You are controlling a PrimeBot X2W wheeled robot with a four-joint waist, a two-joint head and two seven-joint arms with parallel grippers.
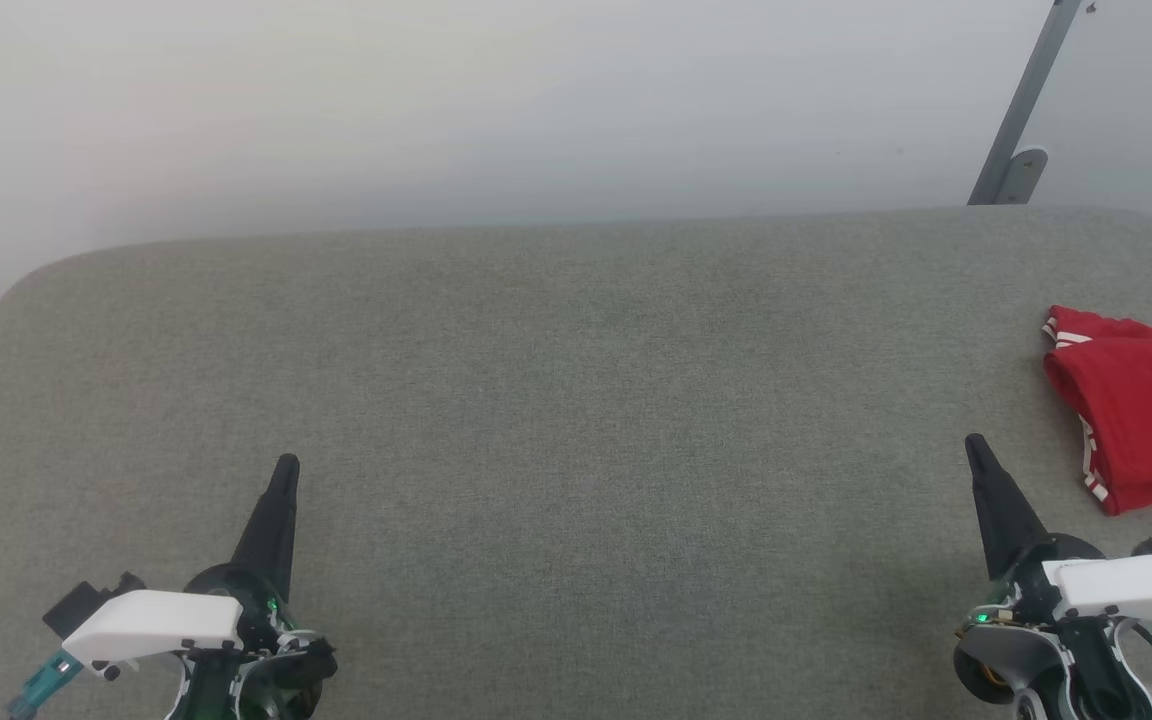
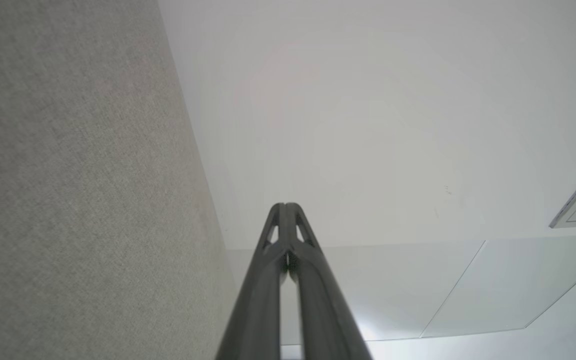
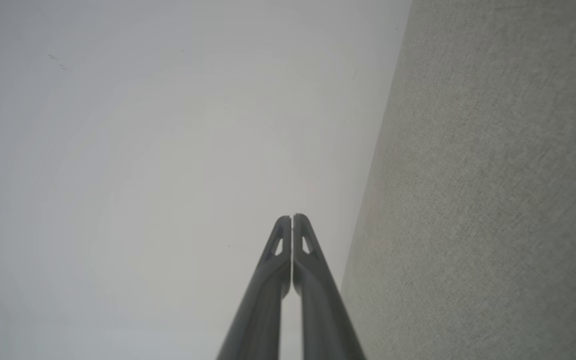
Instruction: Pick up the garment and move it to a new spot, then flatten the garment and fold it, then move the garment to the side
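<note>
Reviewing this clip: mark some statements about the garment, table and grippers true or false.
1. The red jersey garment with white-striped trim lies near the right edge of the grey fabric-covered table. True.
2. The left gripper and the right gripper are both shut. True.
3. The right gripper holds the garment. False: it holds nothing and sits apart from the garment.
4. The garment is spread flat at the table's centre. False: it lies bunched at the right.

Red garment (image 1: 1141,400) (white-striped trim) on a grey table (image 1: 556,400)
</note>
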